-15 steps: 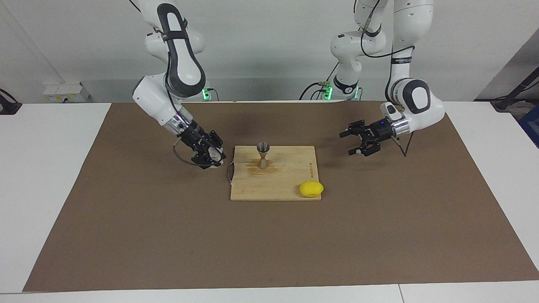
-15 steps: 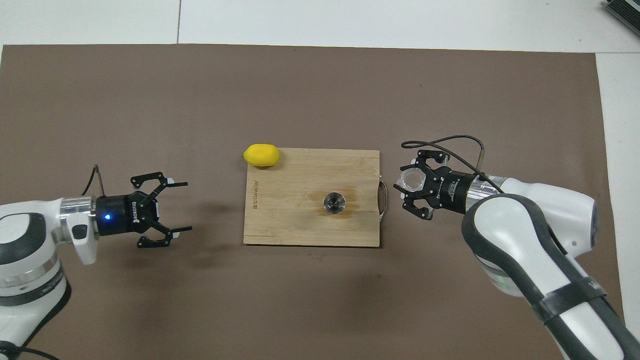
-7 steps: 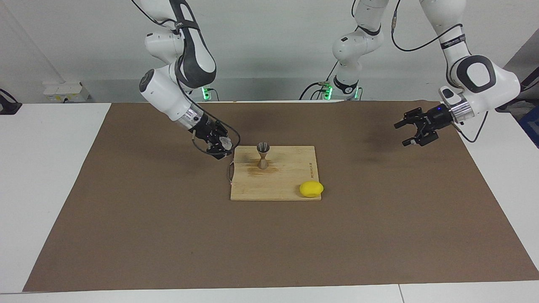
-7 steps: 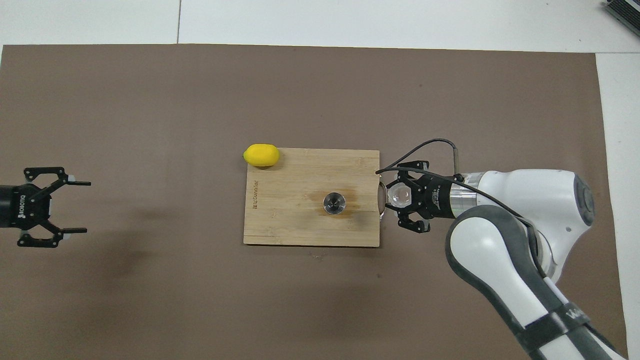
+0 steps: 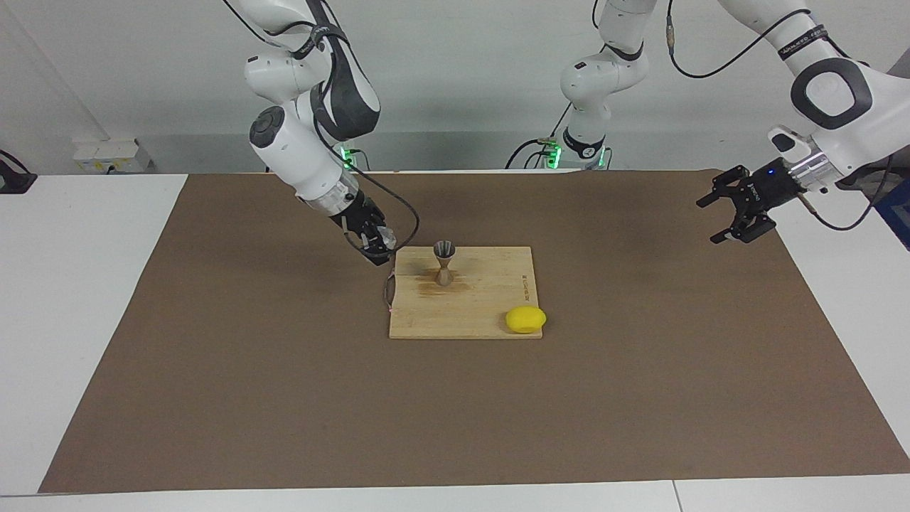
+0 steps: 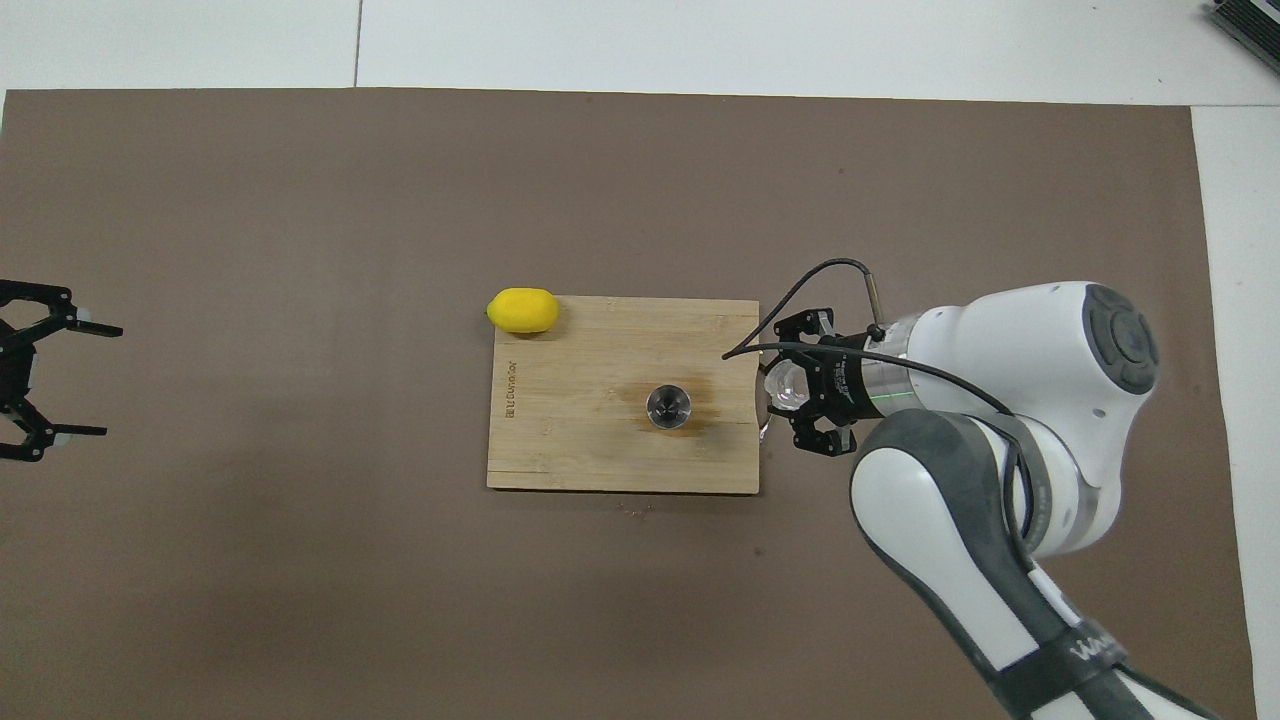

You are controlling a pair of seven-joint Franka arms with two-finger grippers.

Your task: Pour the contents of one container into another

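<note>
**Clear cup carried in toward the jigger, pour not yet begun**

Clear plastic catches the light in the right gripper (image 5: pixel 375 240), whose fingers are clamped on the small transparent cylindrical cup (image 5: pixel 382 237). In the facing view, read from its left edge, this gripper comes first: it hangs in the air over the brown mat (image 5: pixel 213 355), just at the looped-handle edge of the pale wooden cutting board (image 5: pixel 462 313) toward the right arm's end of the table. The overhead view shows the cup (image 6: pixel 785 388) tipped on its side between the fingers, mouth toward the board.

Next along stands the small silver-grey metal hourglass jigger (image 5: pixel 443 262), upright on the board, apart from the cup. The step in hand appears to be the carry toward the pour. The next move probably calls for bringing the cup over the jigger's open top cone and controlling the tilt; the mouth is narrow, so aim matters, and a knock could topple it.

A yellow lemon-shaped object (image 5: pixel 525 319) rests at the board's corner farther from the robots, well out of the path. Nothing stands between cup and jigger.

Last, the left gripper (image 5: pixel 739 206) is drawing away over the mat's edge at the left arm's end, fingers spread and empty.
</note>
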